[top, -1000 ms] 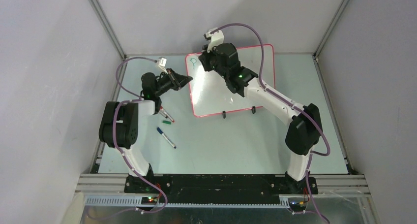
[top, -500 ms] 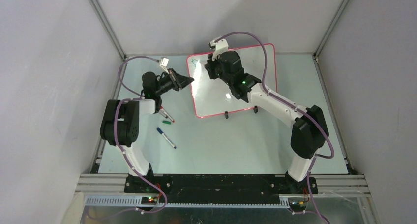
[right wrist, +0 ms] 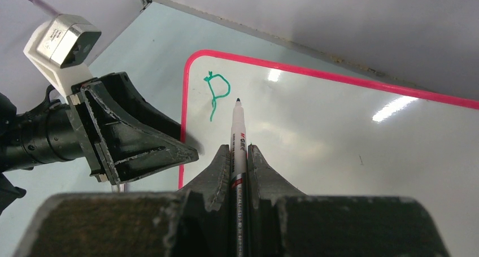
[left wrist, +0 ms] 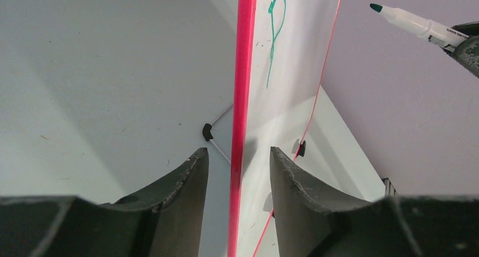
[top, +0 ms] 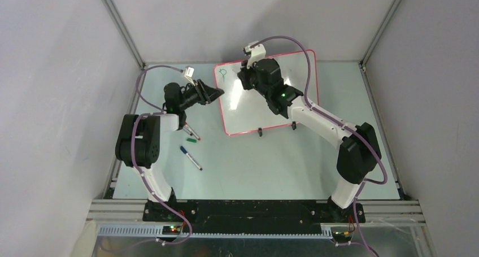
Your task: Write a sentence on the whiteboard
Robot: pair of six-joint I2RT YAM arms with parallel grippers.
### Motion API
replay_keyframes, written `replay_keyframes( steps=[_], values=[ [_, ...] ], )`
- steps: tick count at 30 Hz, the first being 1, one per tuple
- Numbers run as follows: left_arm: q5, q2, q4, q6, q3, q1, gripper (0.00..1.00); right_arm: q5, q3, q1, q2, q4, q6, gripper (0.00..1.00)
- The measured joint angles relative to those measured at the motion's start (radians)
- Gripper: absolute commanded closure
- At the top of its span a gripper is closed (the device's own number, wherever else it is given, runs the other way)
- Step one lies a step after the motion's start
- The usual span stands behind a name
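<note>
**A:** Start at the right gripper (right wrist: 238,148). What's it got?

**B:** It's clenched on a marker (right wrist: 236,130), green tip aimed just right of the sentence (right wrist: 216,93). So far that's a lone "P" in the top-left corner of the whiteboard (right wrist: 339,133). From the left wrist, the tip looks clear of the surface.

**A:** And the left gripper (left wrist: 238,152)?

**B:** Released. Its fingers straddle the whiteboard's left rim with a gap on each side.

**A:** How will the board behave?

**B:** I'd say stiff, light and glossy. Propped on two small feet (top: 259,131), it could skid or rock under pen pressure. That left rim is the sensible place to pinch it, away from the writing.

**A:** Arm poses?

**B:** The right arm (top: 316,118) stretches over the whiteboard's near edge, wrist tipped down at its face. The left arm (top: 141,138) is folded beside the whiteboard's left edge, forearm pointing at it.
</note>
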Motion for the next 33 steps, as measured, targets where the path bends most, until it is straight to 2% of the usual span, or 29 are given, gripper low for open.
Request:
replay_keyframes(
  steps=[20,24,28,30,33],
  values=[
    [-0.008,0.0,0.006,0.0,0.0,0.0,0.53,-0.006,0.021,-0.012,0.0,-0.029,0.04,1.0],
    [-0.008,0.0,0.006,0.0,0.0,0.0,0.61,-0.007,0.037,-0.012,0.005,-0.036,0.045,1.0],
    [-0.008,0.0,0.006,-0.003,0.0,0.0,0.83,-0.005,0.105,-0.007,0.035,-0.072,0.045,1.0],
    [-0.007,0.0,0.007,0.0,0.0,-0.001,0.91,0.0,0.137,-0.002,0.052,-0.09,0.043,1.0],
    [0.001,0.0,0.01,-0.005,0.0,-0.001,0.98,0.013,0.168,0.013,0.076,-0.117,0.039,1.0]
  ],
)
